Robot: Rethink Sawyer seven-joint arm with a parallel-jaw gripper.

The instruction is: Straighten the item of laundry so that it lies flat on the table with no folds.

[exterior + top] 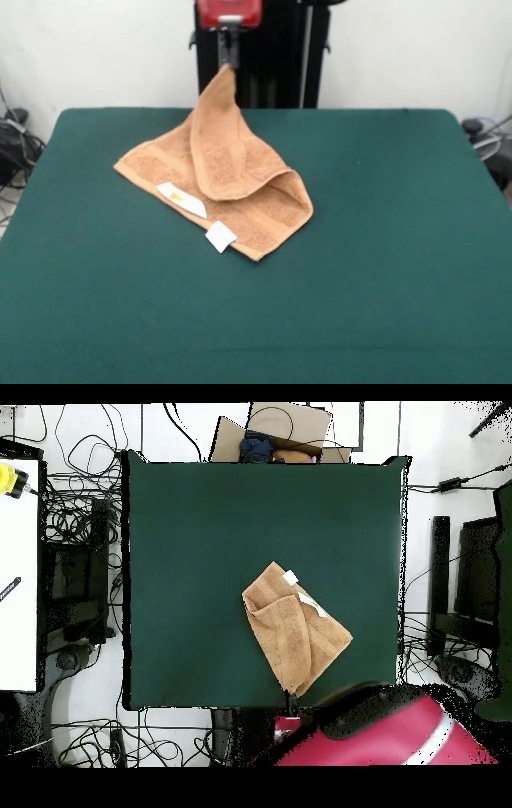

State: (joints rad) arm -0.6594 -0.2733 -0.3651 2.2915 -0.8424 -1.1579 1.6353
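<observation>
The orange-tan towel (232,184) lies on the dark green table (384,240), left of centre and towards the robot's side. One corner is pulled up into a peak, and a fold from it drapes over the rest of the cloth. My gripper (229,62) is shut on that raised corner, just above the table's far edge. Two white tags (182,198) sit on the towel's near edge. In the overhead view the towel (290,624) is a folded diamond near the table's (200,534) bottom edge, narrowing towards the red arm (400,734).
The black pedestal (264,64) stands behind the table's far edge. Cables and dark equipment (80,574) lie on the floor around the table. A white bench (18,574) is at the left. A cardboard box (285,434) sits beyond the top edge.
</observation>
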